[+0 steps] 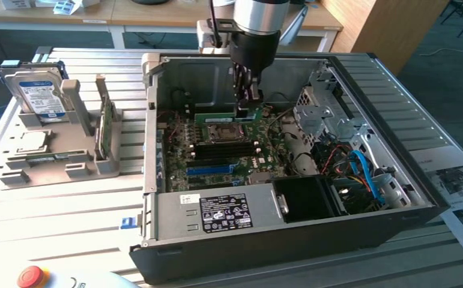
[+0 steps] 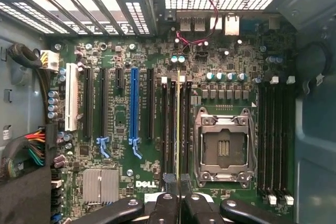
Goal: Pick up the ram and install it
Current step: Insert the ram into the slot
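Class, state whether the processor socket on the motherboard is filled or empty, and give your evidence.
Empty: the processor socket shows a dark, bare recess inside its metal frame, with no silver chip seated.

one computer case [image 1: 311,237], one hard drive [image 1: 43,96], one processor chip [image 1: 29,141], two ram sticks [image 1: 217,117] [image 1: 103,127]

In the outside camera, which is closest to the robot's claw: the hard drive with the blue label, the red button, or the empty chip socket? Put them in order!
From the gripper, in the exterior view:
1. Processor socket: right beside it, on the motherboard.
2. Hard drive: standing in the grey holder, exterior view's left.
3. Red button: lower left corner.
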You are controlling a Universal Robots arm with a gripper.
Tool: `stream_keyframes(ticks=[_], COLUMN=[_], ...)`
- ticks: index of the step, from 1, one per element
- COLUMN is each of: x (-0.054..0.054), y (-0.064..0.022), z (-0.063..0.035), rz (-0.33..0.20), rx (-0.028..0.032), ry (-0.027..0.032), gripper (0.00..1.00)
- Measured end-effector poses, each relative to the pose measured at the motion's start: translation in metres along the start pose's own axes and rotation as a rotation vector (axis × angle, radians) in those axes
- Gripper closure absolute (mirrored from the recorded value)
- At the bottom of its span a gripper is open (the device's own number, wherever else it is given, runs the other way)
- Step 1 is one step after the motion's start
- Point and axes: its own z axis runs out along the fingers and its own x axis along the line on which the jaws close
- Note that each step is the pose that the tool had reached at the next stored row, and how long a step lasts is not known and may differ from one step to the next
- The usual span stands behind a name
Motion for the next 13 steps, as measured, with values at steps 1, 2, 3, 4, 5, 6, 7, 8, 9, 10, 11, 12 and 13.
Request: stream_keyframes(ticks=[1, 2, 3, 4, 5, 6, 7, 8, 9, 10, 11, 12, 13], x=[0.0, -0.0001, -0.0001, -0.0001, -0.0002, -0.0002, -0.0002, -0.0002, -0.0002, -0.0002, -0.0002, -0.0002, -0.0001], y=[0.0, 0.0, 0.0, 0.0, 0.0, 0.0, 0.0, 0.0001, 0.0, 0.0, 0.0, 0.0, -0.0001], z=[0.0009, 0.0018, 0.0027, 0.0036, 0.0044, 0.0051, 0.0056, 0.0056, 0.0056, 0.0056, 0.0056, 0.0057, 0.0057], rz=[0.0, 0.0, 0.0, 0.0, 0.0, 0.0, 0.0, 0.0, 0.0, 0.0, 0.0, 0.0, 0.0], rx=[0.0, 0.0, 0.0, 0.0, 0.0, 0.0, 0.0, -0.0001, -0.0001, -0.0001, -0.0001, 0.0, 0.0], ry=[-0.0001, -0.0001, 0.0, 0.0, 0.0, -0.0001, 0.0, 0.0002, 0.0001, 0.0001, 0.0002, 0.0001, 0.0], gripper=[0.88, 0.88, 0.88, 0.88, 0.88, 0.88, 0.88, 0.88, 0.88, 0.88, 0.88, 0.88, 0.88])
